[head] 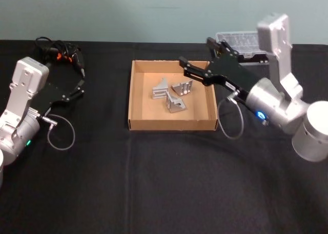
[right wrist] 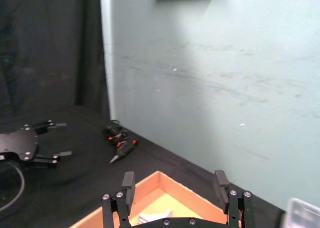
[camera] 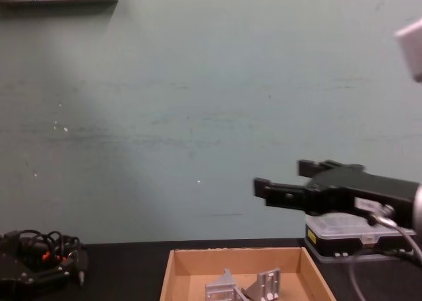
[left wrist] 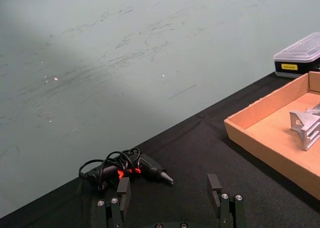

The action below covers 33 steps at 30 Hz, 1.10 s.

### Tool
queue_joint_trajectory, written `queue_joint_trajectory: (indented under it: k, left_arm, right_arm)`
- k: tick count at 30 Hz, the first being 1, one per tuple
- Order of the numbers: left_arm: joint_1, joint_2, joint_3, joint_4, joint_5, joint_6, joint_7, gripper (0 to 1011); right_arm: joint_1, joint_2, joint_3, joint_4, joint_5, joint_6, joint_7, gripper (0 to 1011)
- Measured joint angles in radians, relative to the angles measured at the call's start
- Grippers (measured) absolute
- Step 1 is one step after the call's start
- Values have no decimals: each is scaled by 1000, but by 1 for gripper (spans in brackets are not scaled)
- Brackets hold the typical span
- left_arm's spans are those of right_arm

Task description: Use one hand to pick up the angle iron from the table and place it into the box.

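Black desk cloth [head: 154,182] lies bare along our near edge, and we find no angle iron left on it. Just past that strip sits the tan cardboard box [head: 171,125], and inside it rest three silvery angle irons [head: 171,94], clustered toward the middle of the floor, close together, some apparently touching.

Our right claw [head: 196,69] hangs above the box's far right corner, raised clear of the walls as the chest view shows, its fingers spread apart and holding nothing. We judge the placing done, or nearly so: the piece it was carrying appears to be among those already in the box.

To finish this step well, we should lift the right claw straight up before swinging it back to the right, so the fingers do not catch the box wall or drag a bracket. We should also keep its cable loop [head: 229,122] from snagging the box's near right corner, which it hangs beside.

Our left claw [head: 77,88] is parked well to the left of the box, low over the desk, released and empty. Beyond it, near the far left edge, lies a small black tool wrapped in its cord [head: 59,52]. Farthest back on the right stands a small black case with a clear lid [head: 241,43].
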Motion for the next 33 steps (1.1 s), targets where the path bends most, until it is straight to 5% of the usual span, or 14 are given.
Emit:
queue_joint_trajectory:
  k: [11, 33]
  left_arm:
    - [0, 0, 0, 0, 0, 0, 0, 1000]
    - [0, 0, 0, 0, 0, 0, 0, 1000]
  right_arm:
    - [-113, 22, 39, -45, -63, -83, -46, 1002]
    - [-107, 21, 35, -43, -61, -83, -45, 1002]
